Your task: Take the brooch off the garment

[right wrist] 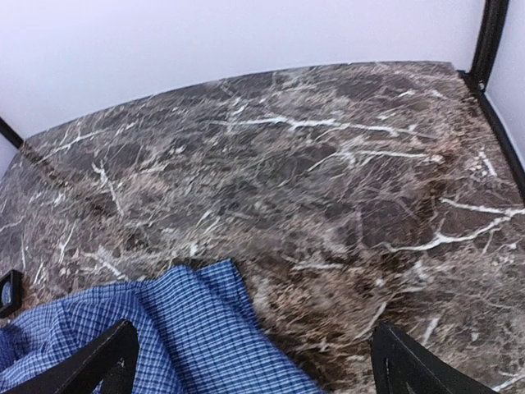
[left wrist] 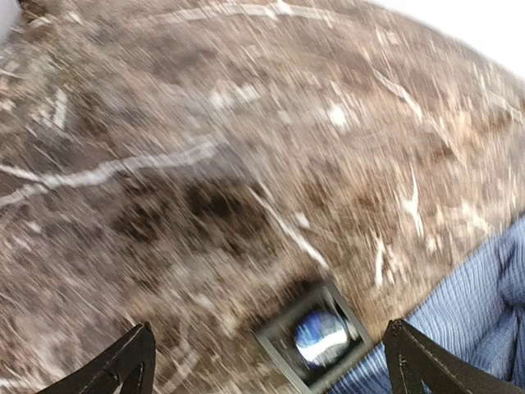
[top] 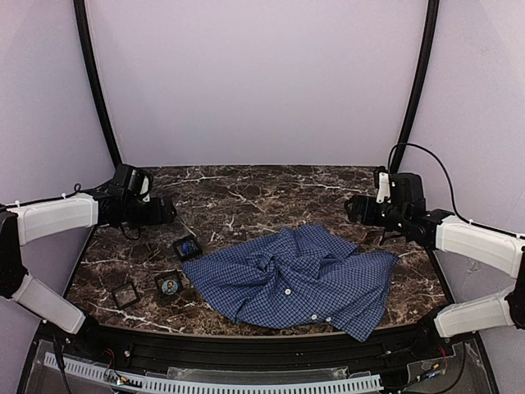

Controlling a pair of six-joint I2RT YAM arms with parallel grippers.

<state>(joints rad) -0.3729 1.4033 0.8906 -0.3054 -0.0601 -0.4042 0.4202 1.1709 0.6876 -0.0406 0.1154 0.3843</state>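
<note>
The blue-and-white check shirt lies crumpled on the marble table, white buttons showing. A small square dark-framed brooch with a blue centre lies at the shirt's left edge; I cannot tell whether it is pinned to the cloth. It shows blurred in the left wrist view, beside the shirt's edge. My left gripper is open and empty, above the table behind the brooch; it also shows in the left wrist view. My right gripper is open and empty behind the shirt's right part, over a shirt corner.
Two more small square framed pieces lie on the table left of the shirt: one with a round picture and a dark one. Black frame posts stand at the back corners. The table's front edge has a black rail.
</note>
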